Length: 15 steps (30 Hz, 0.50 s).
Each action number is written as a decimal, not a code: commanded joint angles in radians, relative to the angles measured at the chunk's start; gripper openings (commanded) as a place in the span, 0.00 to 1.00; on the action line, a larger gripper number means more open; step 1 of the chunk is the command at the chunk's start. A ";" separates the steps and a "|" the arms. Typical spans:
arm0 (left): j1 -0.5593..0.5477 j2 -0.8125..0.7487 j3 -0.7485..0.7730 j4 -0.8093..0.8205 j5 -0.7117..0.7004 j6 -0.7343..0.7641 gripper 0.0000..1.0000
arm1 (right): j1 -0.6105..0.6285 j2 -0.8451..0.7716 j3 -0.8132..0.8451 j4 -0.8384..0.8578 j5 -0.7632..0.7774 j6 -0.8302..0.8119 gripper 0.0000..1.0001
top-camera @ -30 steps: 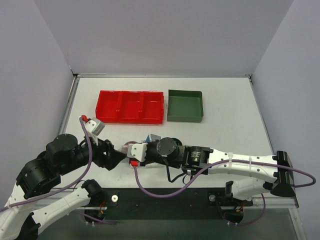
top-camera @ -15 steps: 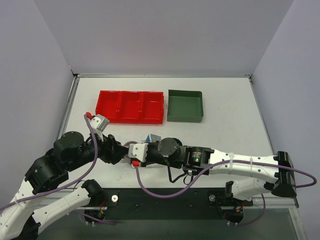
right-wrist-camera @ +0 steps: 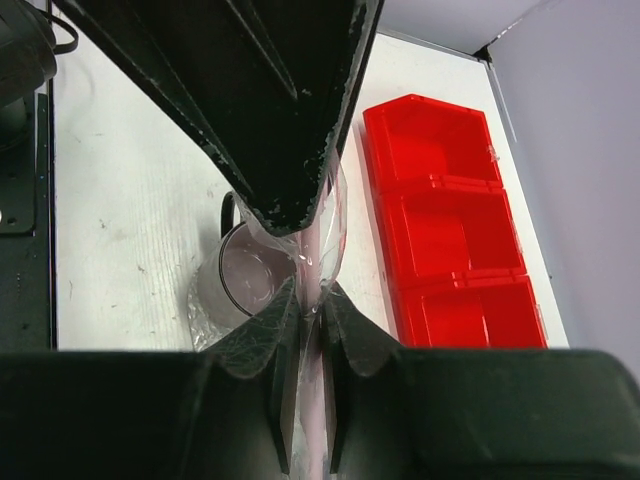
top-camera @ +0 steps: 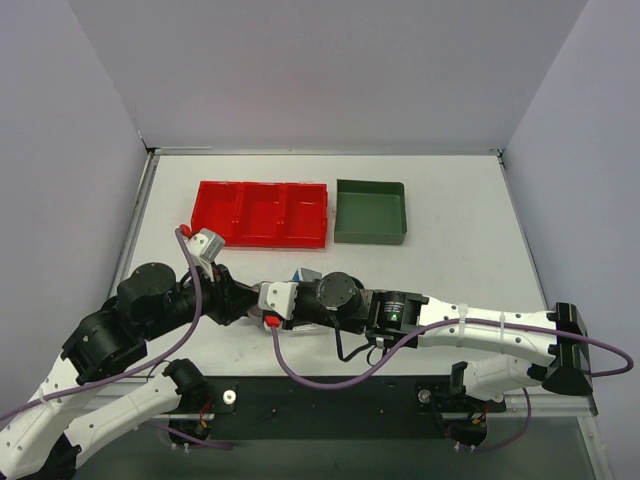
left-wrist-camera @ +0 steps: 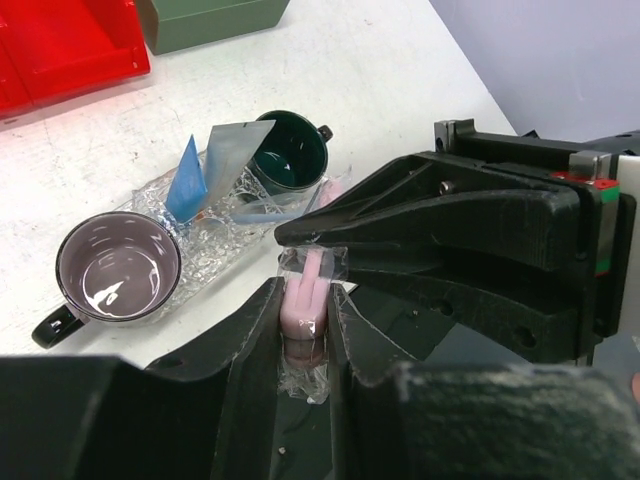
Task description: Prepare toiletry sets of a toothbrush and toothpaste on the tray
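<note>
The left gripper (left-wrist-camera: 303,310) has its fingers pressed onto the two sides of a wrapped pink piece (left-wrist-camera: 305,300), a slim pink thing in a clear wrapper, which it pinches at the lower, thicker end. The right gripper (right-wrist-camera: 310,310) comes in from the opposite side with its fingers nearly together on the upper end of the same wrapper. The piece therefore hangs between both grippers, off the worktop (left-wrist-camera: 380,90), in the near left part of the scene. A double hold like this looks like either a handover or a pull to open the wrapper. I cannot tell which it is. Just beyond the grippers lies the tray (left-wrist-camera: 228,240), on the near side of the red bin (top-camera: 262,213), which has the green bin (top-camera: 371,211) to its right. A grey-lined mug (left-wrist-camera: 118,268) and a dark green mug (left-wrist-camera: 290,155) stand at opposite ends of the tray. Between the mugs the light-blue toothbrush (left-wrist-camera: 187,182) and the flat white toothpaste (left-wrist-camera: 235,155) lean side by side, touching or nearly so, so one set seems to be in place already. The pink piece is held well above the tray, probably for a second set.
</note>
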 commanded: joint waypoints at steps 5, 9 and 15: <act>0.000 -0.015 0.006 -0.005 -0.049 0.030 0.00 | -0.015 -0.057 -0.020 0.088 -0.018 0.050 0.28; 0.000 -0.025 0.026 -0.045 -0.095 0.078 0.00 | -0.020 -0.076 -0.035 0.093 -0.017 0.060 0.50; 0.000 -0.013 0.069 -0.138 -0.151 0.134 0.00 | -0.032 -0.136 -0.064 0.096 0.002 0.092 0.66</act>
